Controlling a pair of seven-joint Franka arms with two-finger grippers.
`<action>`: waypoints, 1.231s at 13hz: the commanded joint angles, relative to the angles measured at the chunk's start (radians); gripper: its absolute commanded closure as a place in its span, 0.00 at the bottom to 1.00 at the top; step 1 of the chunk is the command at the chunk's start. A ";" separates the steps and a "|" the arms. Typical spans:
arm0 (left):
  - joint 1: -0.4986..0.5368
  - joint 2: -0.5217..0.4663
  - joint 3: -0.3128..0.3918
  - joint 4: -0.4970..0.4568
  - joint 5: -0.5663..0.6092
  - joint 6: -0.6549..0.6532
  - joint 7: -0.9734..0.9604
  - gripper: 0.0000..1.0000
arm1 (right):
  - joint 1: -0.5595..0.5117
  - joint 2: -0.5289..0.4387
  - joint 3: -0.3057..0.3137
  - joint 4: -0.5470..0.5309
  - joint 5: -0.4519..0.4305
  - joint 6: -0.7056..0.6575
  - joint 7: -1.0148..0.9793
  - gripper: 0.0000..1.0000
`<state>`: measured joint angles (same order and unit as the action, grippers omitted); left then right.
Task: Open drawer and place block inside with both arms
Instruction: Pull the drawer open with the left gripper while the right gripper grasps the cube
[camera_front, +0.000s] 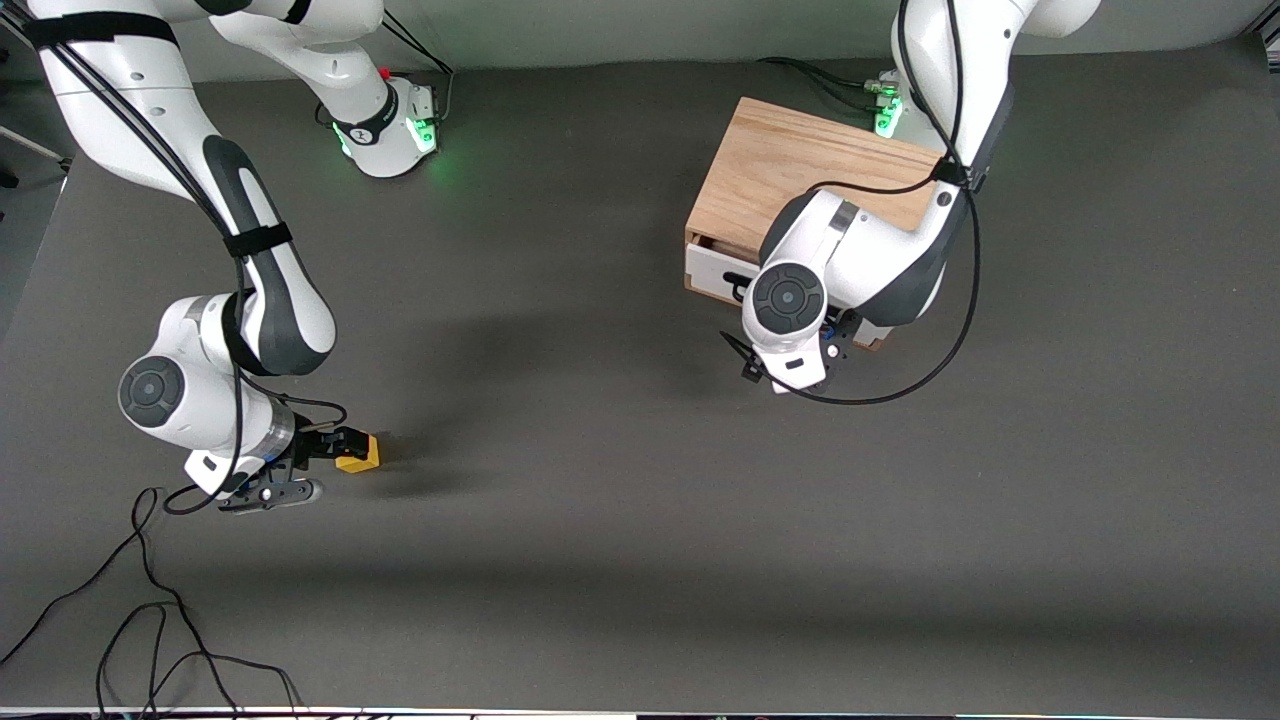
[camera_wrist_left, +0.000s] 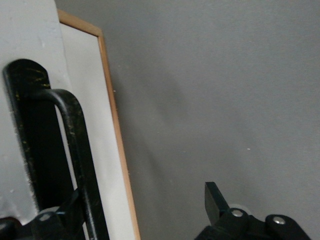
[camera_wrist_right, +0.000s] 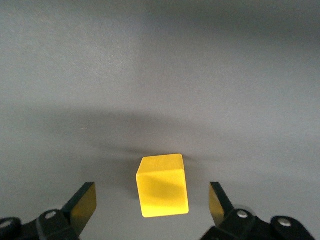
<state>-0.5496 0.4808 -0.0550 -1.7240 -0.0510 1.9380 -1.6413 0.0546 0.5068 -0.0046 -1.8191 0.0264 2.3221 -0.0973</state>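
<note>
The yellow block (camera_front: 359, 456) lies on the grey table near the right arm's end. My right gripper (camera_front: 335, 465) is low over it and open. In the right wrist view the block (camera_wrist_right: 162, 185) sits between the two fingers (camera_wrist_right: 83, 203) without touching either. The drawer's white front (camera_front: 714, 270) faces the front camera in the oak box (camera_front: 790, 170). My left gripper (camera_wrist_left: 142, 207) is open in front of the drawer front (camera_wrist_left: 97, 125). One finger is by the black handle (camera_wrist_left: 75, 135), the other finger (camera_wrist_left: 214, 200) is over bare table.
Loose black cables (camera_front: 150, 600) lie on the table near the front camera at the right arm's end. The left arm's wrist (camera_front: 790, 300) covers part of the drawer front. The grey table (camera_front: 600, 480) stretches between block and box.
</note>
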 joint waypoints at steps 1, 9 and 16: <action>-0.001 0.064 0.001 0.098 0.017 -0.001 -0.011 0.00 | -0.004 0.019 0.003 -0.032 0.000 0.067 -0.022 0.00; -0.001 0.153 0.003 0.283 0.013 -0.001 -0.015 0.00 | -0.004 0.064 0.003 -0.088 0.000 0.166 -0.016 0.00; 0.005 0.202 0.003 0.371 0.014 0.001 -0.019 0.00 | -0.006 0.062 0.003 -0.092 0.000 0.169 -0.022 0.27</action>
<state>-0.5424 0.6497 -0.0537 -1.4158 -0.0473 1.9330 -1.6417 0.0546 0.5771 -0.0046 -1.9009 0.0264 2.4746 -0.0975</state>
